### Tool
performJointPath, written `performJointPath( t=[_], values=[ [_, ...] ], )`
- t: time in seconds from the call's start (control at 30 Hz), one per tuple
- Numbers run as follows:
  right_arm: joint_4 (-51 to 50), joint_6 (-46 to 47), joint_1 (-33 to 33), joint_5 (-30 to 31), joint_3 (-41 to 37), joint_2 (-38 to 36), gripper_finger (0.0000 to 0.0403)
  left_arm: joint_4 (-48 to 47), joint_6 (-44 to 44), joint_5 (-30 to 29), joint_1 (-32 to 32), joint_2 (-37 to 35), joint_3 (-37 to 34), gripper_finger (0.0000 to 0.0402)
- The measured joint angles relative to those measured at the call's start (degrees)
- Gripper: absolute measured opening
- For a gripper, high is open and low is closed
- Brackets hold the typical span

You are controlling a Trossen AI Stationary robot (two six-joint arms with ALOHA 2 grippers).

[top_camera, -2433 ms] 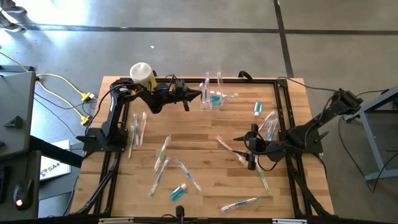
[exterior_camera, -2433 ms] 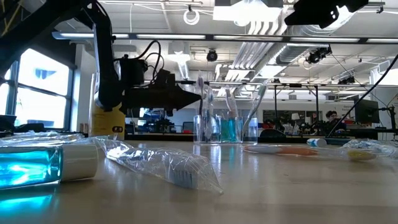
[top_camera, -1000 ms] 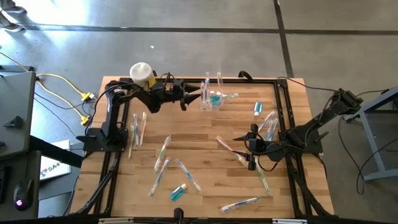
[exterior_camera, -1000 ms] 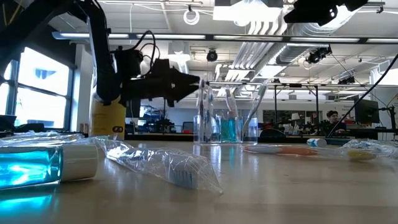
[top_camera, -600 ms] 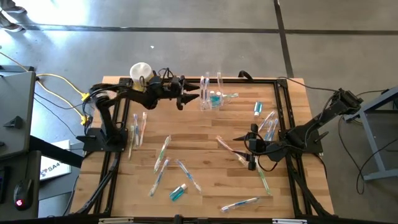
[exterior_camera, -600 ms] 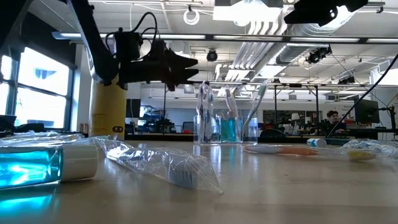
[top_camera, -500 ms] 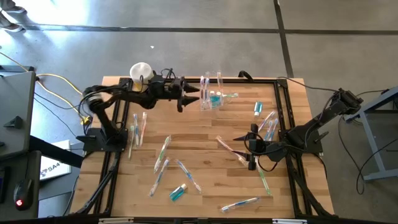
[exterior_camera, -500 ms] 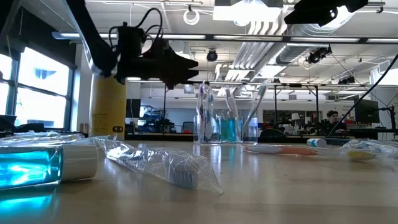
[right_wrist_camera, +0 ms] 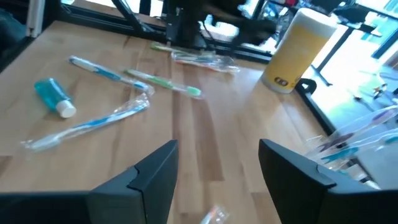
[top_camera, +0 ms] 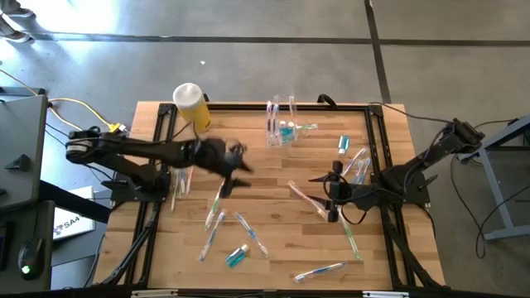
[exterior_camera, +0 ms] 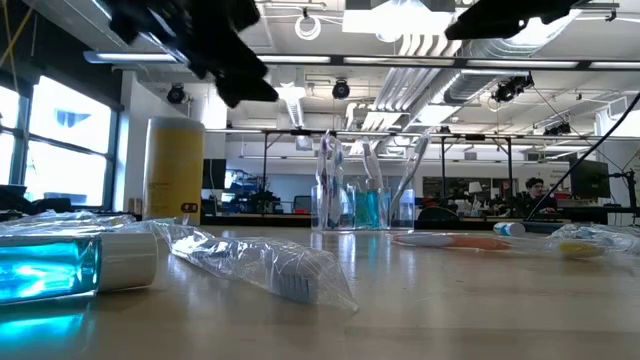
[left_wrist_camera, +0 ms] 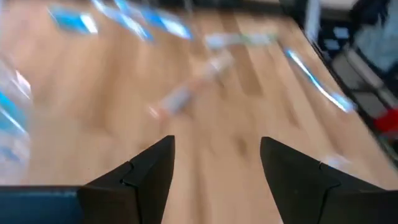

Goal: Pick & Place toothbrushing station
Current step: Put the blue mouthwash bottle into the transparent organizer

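A robotics lab: concrete floor (top_camera: 248,66), exposed ceiling pipes (exterior_camera: 420,75), rows of workstations behind the wooden table (top_camera: 273,207)

One cup (top_camera: 281,132) stands on one table (top_camera: 273,178), with at least three brushes (exterior_camera: 418,170) upright in it. There is one yellow container (top_camera: 192,104). Two teal tubes lie loose, one (top_camera: 238,255) near the front and one (top_camera: 343,145) at the right; a third teal shape sits in the cup. About a dozen brushes lie loose; overlaps prevent an exact count. There are two grippers: the left gripper (left_wrist_camera: 214,168) and the right gripper (right_wrist_camera: 217,168). One person (exterior_camera: 535,190) shows far behind.
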Motion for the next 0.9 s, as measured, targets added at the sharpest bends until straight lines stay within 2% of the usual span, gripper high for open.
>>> performJointPath(
  t=[0.17,0.3,0.43,0.57,0.63,0.8,0.9],
  values=[
    [3.33,-5.32,-2.47,-0.42,-0.02,0.0,0.0215,-12.78,-5.28,-14.96,-19.18,-0.1,2.72,0.023],
    [6.85,-10.33,-4.66,-4.35,-0.02,-0.02,0.0215,-16.53,-18.87,-23.98,-29.97,1.71,5.83,0.023],
    [9.67,-14.62,-7.22,-11.74,-0.02,-0.02,0.0215,-18.49,-32.92,-29.46,-37.18,4.0,7.98,0.023],
    [11.25,-18.02,-9.84,-18.61,-0.03,-0.02,0.0215,-17.14,-41.39,-31.2,-40.43,7.35,7.96,0.023],
    [11.19,-18.93,-11.22,-21.8,-0.03,-0.02,0.0215,-12.46,-43.13,-31.13,-40.42,8.98,7.98,0.023],
    [11.06,-19.26,-14.05,-26.66,-0.04,-0.02,0.0215,-2.73,-38.24,-25.18,-40.31,11.11,8.06,0.023],
    [10.38,-19.06,-15.05,-27.31,-0.02,-0.02,0.0215,-1.95,-36.16,-25.64,-40.33,11.0,8.08,0.023]
  ],
)
